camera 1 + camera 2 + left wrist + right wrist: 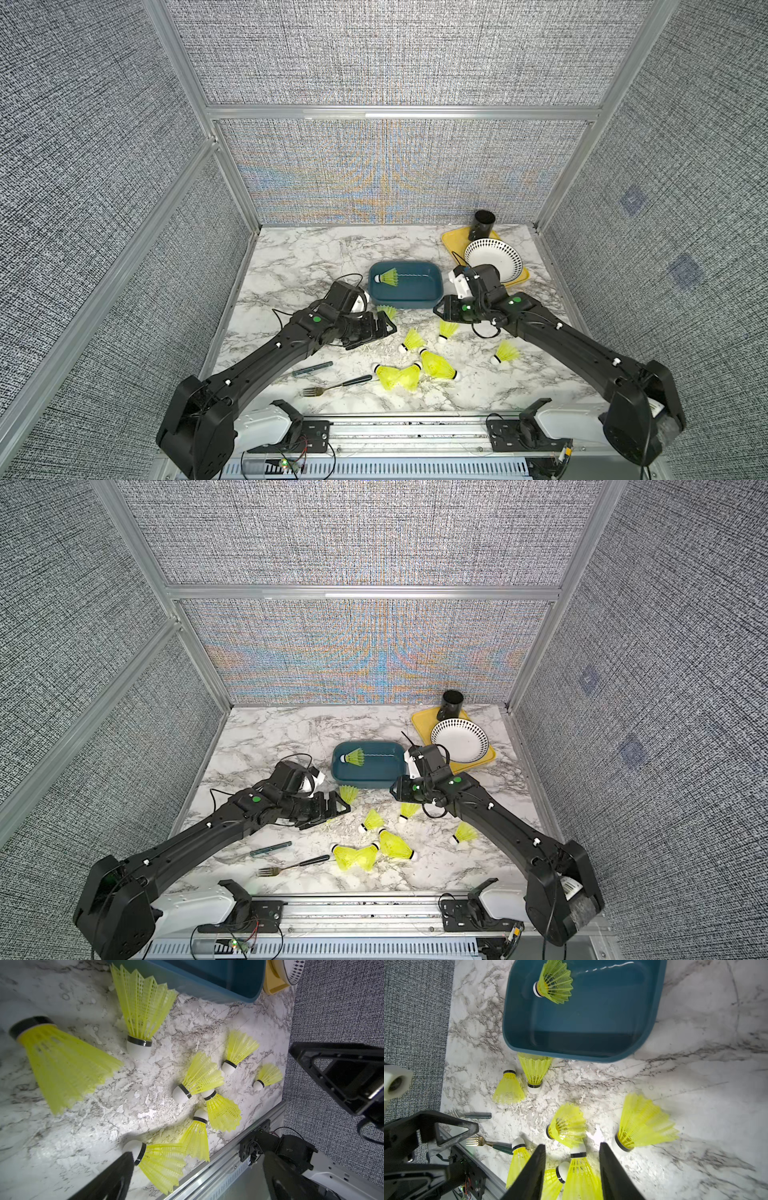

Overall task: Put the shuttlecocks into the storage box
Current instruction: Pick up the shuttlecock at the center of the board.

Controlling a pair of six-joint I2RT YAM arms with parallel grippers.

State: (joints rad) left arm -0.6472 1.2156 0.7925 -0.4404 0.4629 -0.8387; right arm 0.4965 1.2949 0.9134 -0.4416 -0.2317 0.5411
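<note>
Storage box: the teal storage box [409,303] sits open side up in the middle of the marble table [307,266], just left of the yellow tray [452,241].
Inside the box: one shuttlecock [388,277] lies on its side at the left end, with its white tip towards the end wall. The rest of the floor is bare.
Left gripper: my left gripper [387,327] is raised over the table off the box's near left corner. Its jaws are spread wide with nothing between them.
Right gripper: my right gripper [439,310] is raised just off the box's near right corner. Its jaws are partly apart and hold nothing. The shuttlecocks seen through the gap in the right wrist view lie on the table below.
Wall shuttlecock [386,311]: on the table, with its skirt up against the box's near wall and its tip pointing away.
Hidden shuttlecock [508,1089]: just beside the wall shuttlecock, and covered by my left arm in both top views.
Loose shuttlecocks: two singles [412,340] [448,330] lie in front of the box. An outlying shuttlecock [506,353] lies apart to the right. A bunch of four lies nearer the front, skirts touching.
Other items: a dotted bowl [492,257] rests on the tray, with a black cup [482,226] at the tray's far edge. A fork [336,385] lies near the front edge.
</note>
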